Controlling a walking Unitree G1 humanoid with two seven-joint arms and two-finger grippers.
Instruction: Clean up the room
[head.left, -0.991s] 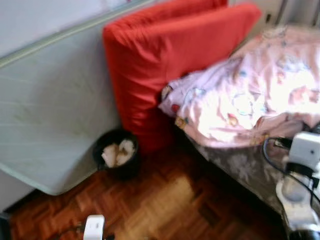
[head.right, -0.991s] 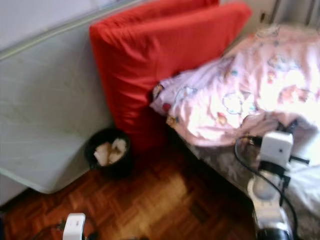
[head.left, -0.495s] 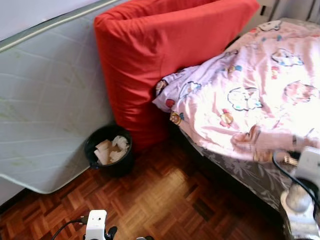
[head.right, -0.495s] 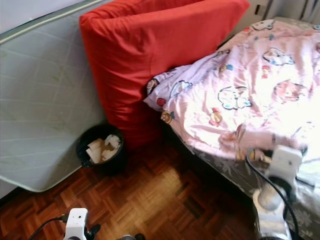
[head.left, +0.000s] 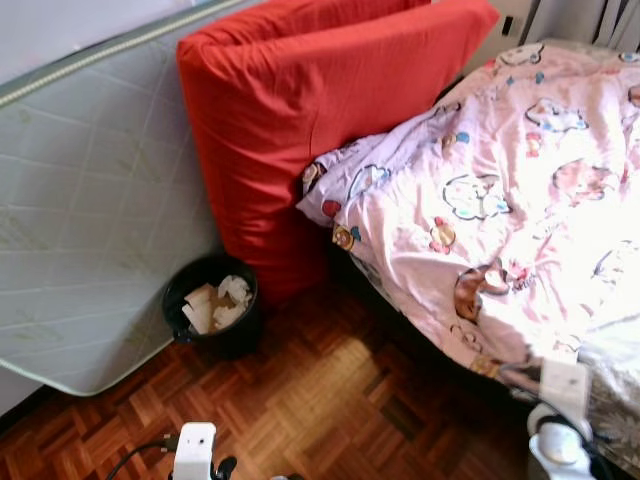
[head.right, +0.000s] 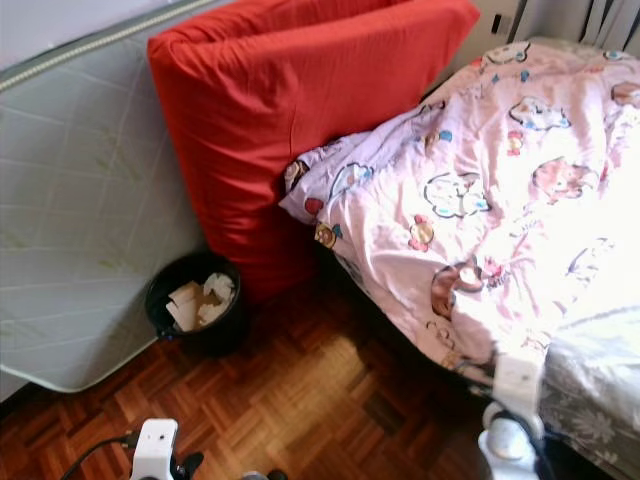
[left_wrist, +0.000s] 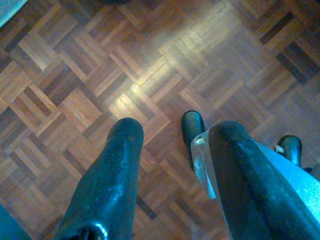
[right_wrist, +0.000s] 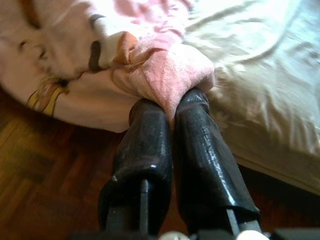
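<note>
Both head views look forward and steeply down, sharing the red cushion (head.left: 300, 130), bin (head.left: 212, 315), quilt (head.left: 500, 200) and parquet floor (head.left: 300, 400). The left wrist view faces straight down, near the parquet. The right wrist view sits close against the quilt edge.

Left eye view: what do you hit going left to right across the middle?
Grey quilted mattress leaning on the wall → black waste bin with paper → red cushion → pink cartoon-print duvet on the bed.

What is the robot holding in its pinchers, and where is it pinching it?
The right gripper pinches the pink blanket by a bunched fold at its edge. The left gripper is open and holds nothing.
</note>
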